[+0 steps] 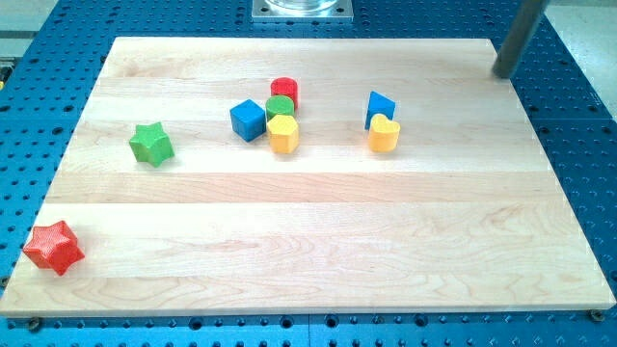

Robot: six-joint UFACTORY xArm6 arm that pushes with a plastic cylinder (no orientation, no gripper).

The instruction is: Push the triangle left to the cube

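Red star, blue triangle touching yellow heart

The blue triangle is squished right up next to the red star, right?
Not the red star. The camera view shows the blue triangle touching a yellow heart. The red star sits far off, at the board's bottom-left corner.

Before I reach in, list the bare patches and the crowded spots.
Bare: the board's whole lower half, right of the red star; the strip between blue cube and blue triangle. Crowded: around the green cylinder. My tip stands upper right.
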